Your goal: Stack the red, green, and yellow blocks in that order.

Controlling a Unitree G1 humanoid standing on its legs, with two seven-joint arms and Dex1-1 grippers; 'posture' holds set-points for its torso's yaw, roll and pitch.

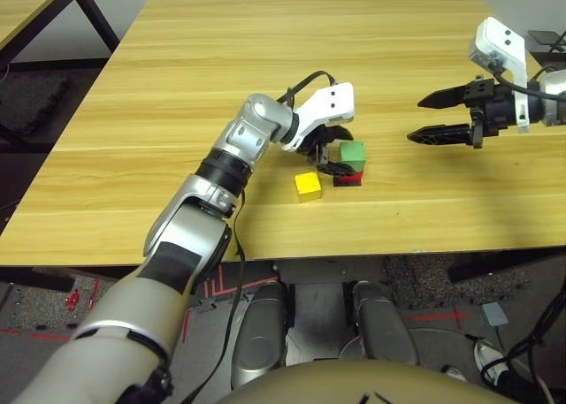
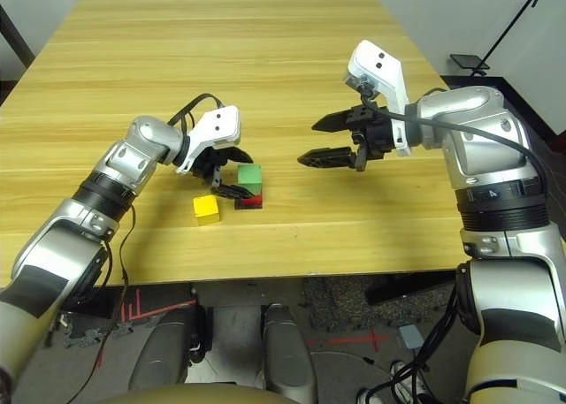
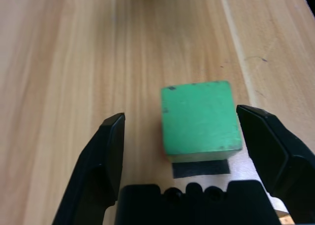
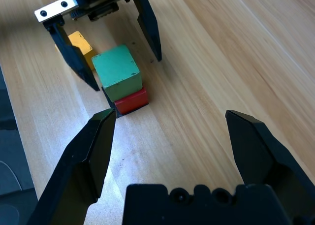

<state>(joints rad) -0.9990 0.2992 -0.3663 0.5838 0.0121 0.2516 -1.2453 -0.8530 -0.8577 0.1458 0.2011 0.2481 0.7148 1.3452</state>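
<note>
Stack two-thirds complete
Green block (image 4: 117, 72) sits on red block (image 4: 131, 100); left gripper (image 4: 108, 55) spread wide around it, right gripper (image 2: 316, 141) open, empty; yellow block (image 2: 206, 209) on table (image 2: 265, 59), unplaced

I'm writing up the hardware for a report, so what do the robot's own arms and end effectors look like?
Both arms are jointed silver-grey metal with black bands at the joints. Each wrist carries a white housing with small dark dots. The left end effector and right end effector each have two black, tapering pointed fingers. A black cable loops over the left wrist, and another runs along the right forearm.
</note>
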